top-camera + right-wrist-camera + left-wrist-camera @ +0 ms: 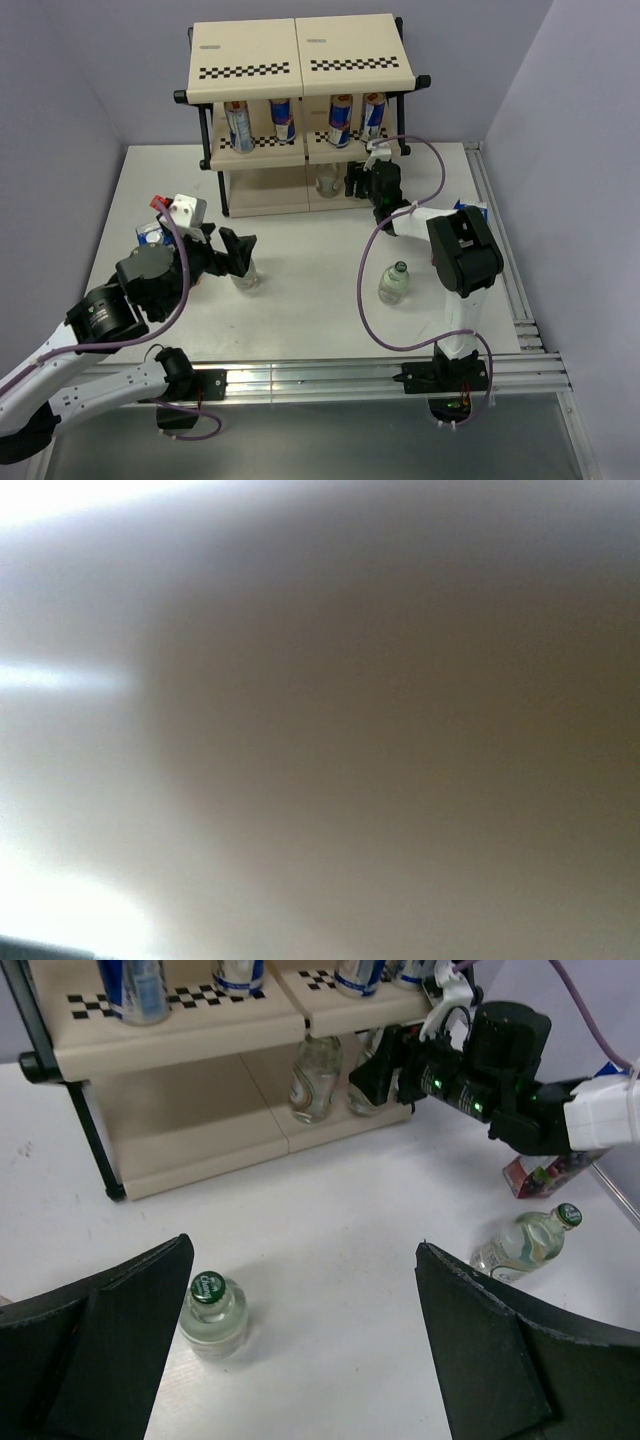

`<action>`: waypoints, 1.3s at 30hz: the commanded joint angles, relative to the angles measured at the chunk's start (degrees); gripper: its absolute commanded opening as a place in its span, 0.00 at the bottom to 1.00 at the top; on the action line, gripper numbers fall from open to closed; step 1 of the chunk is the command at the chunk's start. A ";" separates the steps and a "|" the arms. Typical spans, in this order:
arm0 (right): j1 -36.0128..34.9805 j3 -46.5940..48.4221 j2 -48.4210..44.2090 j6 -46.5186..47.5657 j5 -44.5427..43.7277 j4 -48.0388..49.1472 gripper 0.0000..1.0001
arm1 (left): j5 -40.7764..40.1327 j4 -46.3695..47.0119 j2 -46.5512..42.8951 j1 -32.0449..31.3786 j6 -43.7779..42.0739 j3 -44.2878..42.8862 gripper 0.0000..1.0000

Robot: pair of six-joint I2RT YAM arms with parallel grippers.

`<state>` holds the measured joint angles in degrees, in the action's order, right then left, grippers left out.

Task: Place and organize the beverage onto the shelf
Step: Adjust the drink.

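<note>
The cream shelf (300, 60) stands at the back, with four slim cans (283, 120) on its middle tier. A clear bottle (326, 183) stands on the bottom tier, also in the left wrist view (314, 1078). My right gripper (356, 183) reaches into that tier beside it; a second bottle (362, 1092) shows partly behind its fingers (372, 1072), and their grip is hidden. My left gripper (305, 1260) is open and high over the table, with a green-capped bottle (212, 1312) upright just inside its left finger. Another bottle (395, 283) stands right of centre.
A purple carton (545, 1172) sits behind my right arm near the table's right edge. Another carton (150, 234) shows partly behind my left wrist. A purple cable (365, 300) loops over the table. The right wrist view is a blurred cream surface.
</note>
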<state>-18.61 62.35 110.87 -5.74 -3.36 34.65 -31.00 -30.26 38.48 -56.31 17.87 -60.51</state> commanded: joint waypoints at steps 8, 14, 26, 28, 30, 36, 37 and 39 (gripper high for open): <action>1.21 4.10 -2.94 -7.18 -2.98 -3.98 0.31 | 1.30 1.43 -2.18 0.24 1.64 -2.07 1.00; 1.21 0.06 -5.14 -7.27 -2.53 -0.03 0.30 | 1.04 2.05 -2.80 0.24 1.64 -1.45 1.00; 1.21 -5.48 -8.47 -6.83 4.48 3.66 0.11 | 5.60 11.27 2.82 0.24 5.95 1.36 1.00; 1.12 -6.70 -9.26 -7.35 6.77 3.84 0.09 | 5.95 13.12 4.92 0.24 5.78 1.01 1.00; 1.21 -8.02 -10.75 -7.88 8.71 4.72 0.04 | 6.31 14.95 6.16 0.24 5.95 0.92 1.00; 0.33 -14.26 -17.68 -8.24 15.81 8.49 0.00 | -0.62 16.73 11.26 0.24 9.20 0.05 1.00; 0.24 -15.58 -18.92 -8.59 17.14 8.59 0.00 | -1.68 16.81 13.09 0.24 9.29 -0.39 0.99; -0.55 -18.30 -23.39 -8.50 21.26 9.64 0.00 | -3.97 17.25 16.52 0.42 9.29 -0.92 0.99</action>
<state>-18.13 44.53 97.56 -13.10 10.26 31.68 -30.37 -16.38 51.37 -56.25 25.47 -59.59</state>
